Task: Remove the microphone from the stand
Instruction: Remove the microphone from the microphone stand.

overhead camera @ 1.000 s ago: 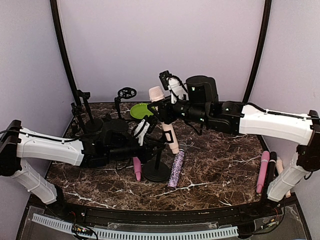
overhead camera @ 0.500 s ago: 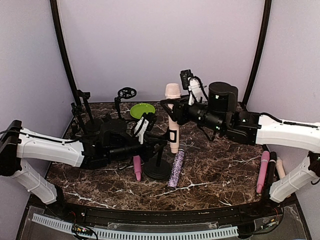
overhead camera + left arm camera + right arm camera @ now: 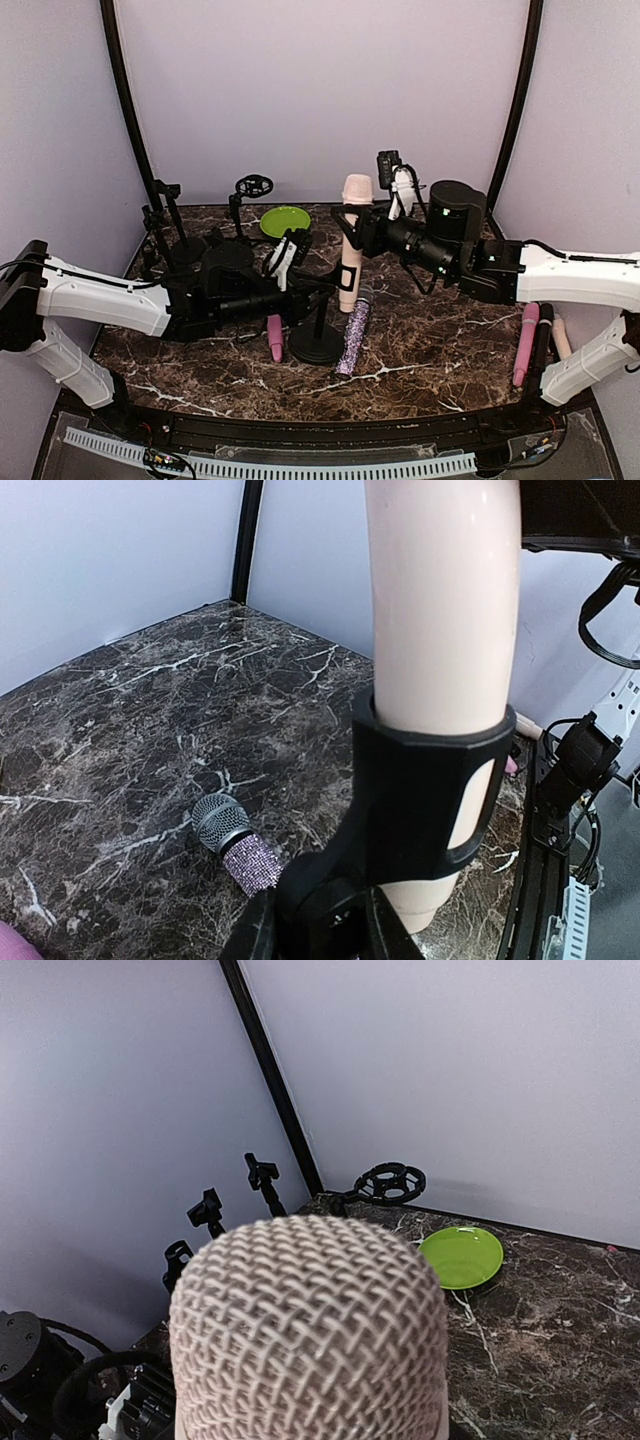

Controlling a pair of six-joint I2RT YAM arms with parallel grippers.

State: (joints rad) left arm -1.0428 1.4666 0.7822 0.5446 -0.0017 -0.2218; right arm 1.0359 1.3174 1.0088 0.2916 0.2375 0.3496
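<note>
A pale pink microphone (image 3: 352, 245) stands nearly upright, its lower body inside the black clip (image 3: 346, 279) of the stand (image 3: 315, 342). In the left wrist view the microphone's body (image 3: 445, 610) passes through the clip (image 3: 430, 800) and its end pokes out below. My left gripper (image 3: 312, 291) is shut on the stand's joint just under the clip, with one finger (image 3: 258, 938) at each side. My right gripper (image 3: 348, 224) is shut on the microphone's upper body. The microphone's mesh head (image 3: 310, 1330) fills the right wrist view and hides that gripper's fingers.
A glittery purple microphone (image 3: 352, 338) and a pink one (image 3: 274, 338) lie beside the stand's base. A green plate (image 3: 284, 220), spare stands (image 3: 165, 215) and a shock mount (image 3: 254, 186) stand at the back left. Pink (image 3: 526, 343) and black (image 3: 543, 335) microphones lie at the right.
My right arm has swung to the right, bringing the microphone from a left lean to nearly upright. The left arm has stayed still on the stand.
</note>
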